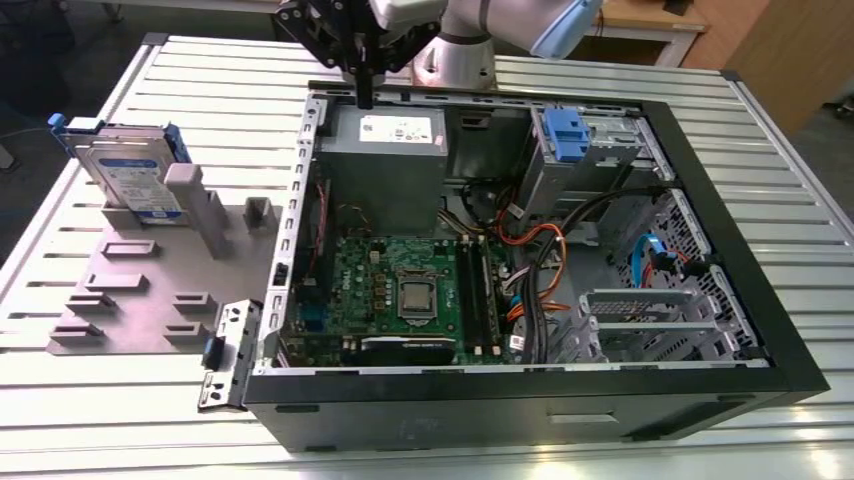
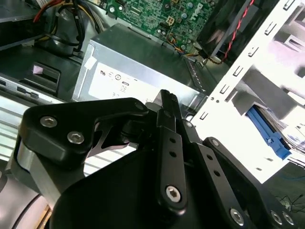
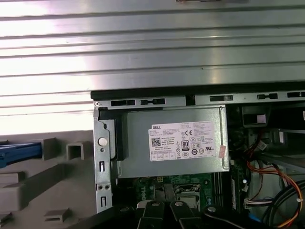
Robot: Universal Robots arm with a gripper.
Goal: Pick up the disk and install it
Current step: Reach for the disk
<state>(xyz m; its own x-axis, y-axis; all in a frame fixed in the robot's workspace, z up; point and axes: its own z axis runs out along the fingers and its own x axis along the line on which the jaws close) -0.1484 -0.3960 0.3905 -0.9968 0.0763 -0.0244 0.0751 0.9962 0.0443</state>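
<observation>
Pincer [image 1: 363,97]: up at the far edge of the open case, black fingers pressed together into one thin bar, nothing held between them, and the tip hangs just above the case's rear wall

Pincer, second wrist view: the same closed tip [image 2: 167,98] points down toward the white sticker on the power supply box

Disk [image 1: 130,178]: out on the exterior view's left, standing on edge in the grey holder, blue bracket framing it, white-and-blue label showing; outside the case, well apart from the pincer, untouched

Holder [image 1: 134,290]: flat grey fixture with raised blocks and slots, lying on the bench just beside the case's side wall, and the disk sits at its far end

Case [image 1: 694,200]: black tower on its side, lid off, insides open to view

Power supply box [image 1: 387,150]: large grey box with a white sticker in the far corner of the case, right under the pincer; it sits square in the middle of the first wrist view [image 3: 171,143]

Motherboard [image 1: 400,290]: green board on the case floor, nearer the camera than the box, with orange and black cables running beside it

Blue latch [image 1: 567,135]: small blue plastic piece on a silver metal cage, far side of the case toward the exterior view's right

Bench [image 1: 200,70]: ribbed silver surface carrying the case and the holder
</observation>
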